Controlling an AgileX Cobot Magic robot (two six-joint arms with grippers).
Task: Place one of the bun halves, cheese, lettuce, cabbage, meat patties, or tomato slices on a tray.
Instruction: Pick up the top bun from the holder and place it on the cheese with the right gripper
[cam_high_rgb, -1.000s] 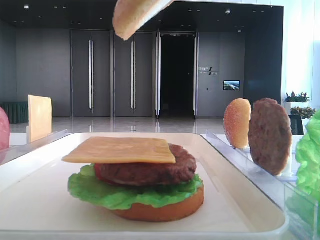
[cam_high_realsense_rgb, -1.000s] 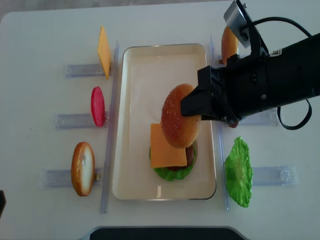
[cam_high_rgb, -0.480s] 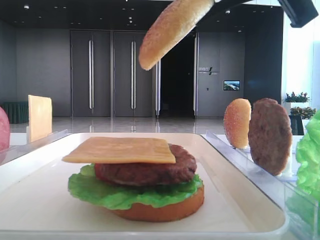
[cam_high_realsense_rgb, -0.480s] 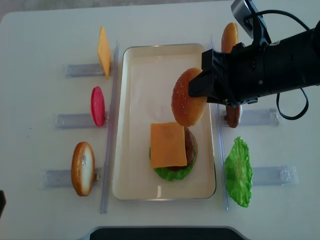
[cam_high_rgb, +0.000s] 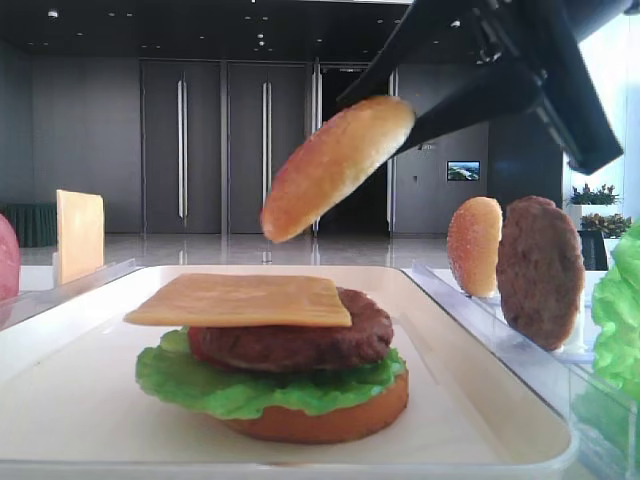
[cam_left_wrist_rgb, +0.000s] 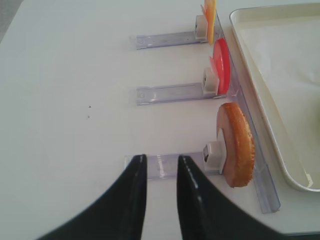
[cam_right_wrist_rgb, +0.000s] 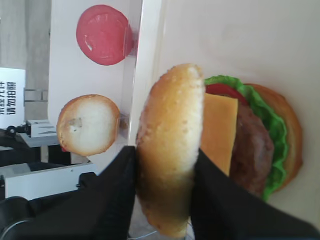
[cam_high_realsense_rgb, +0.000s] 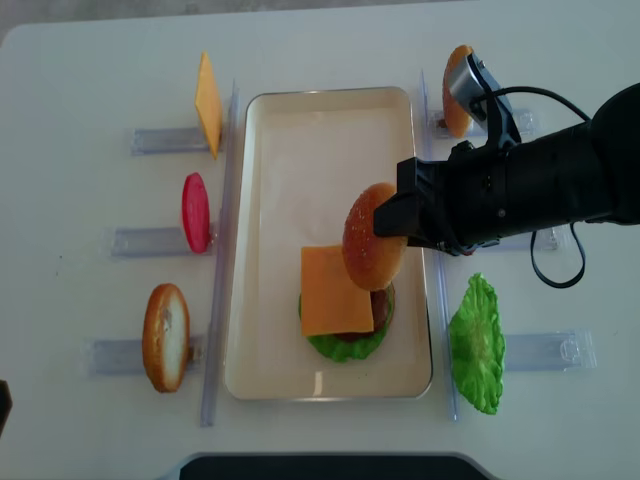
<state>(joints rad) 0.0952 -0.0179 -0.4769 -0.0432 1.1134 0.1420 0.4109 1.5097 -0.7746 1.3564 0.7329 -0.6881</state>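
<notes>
White surface (cam_high_realsense_rgb: 80, 420) w/ the tray (cam_high_realsense_rgb: 280, 130) at centre. On the tray you've got a stack: bottom bun, lettuce (cam_high_rgb: 250, 392), patty (cam_high_rgb: 300, 342), cheese (cam_high_realsense_rgb: 335, 290) on top. Your right end effector (cam_high_realsense_rgb: 395, 215) is clamped on the sesame bun top (cam_high_realsense_rgb: 373, 237), tilted, in the air above the stack's right edge, not touching the cheese. Left of the tray: spare cheese slice (cam_high_realsense_rgb: 207, 103), tomato slice (cam_high_realsense_rgb: 196, 212), bun half (cam_high_realsense_rgb: 166, 336) upright in clear racks. Your left end effector (cam_left_wrist_rgb: 161, 172) hovers left of that bun half, jaws slightly apart, holding nothing.
</notes>
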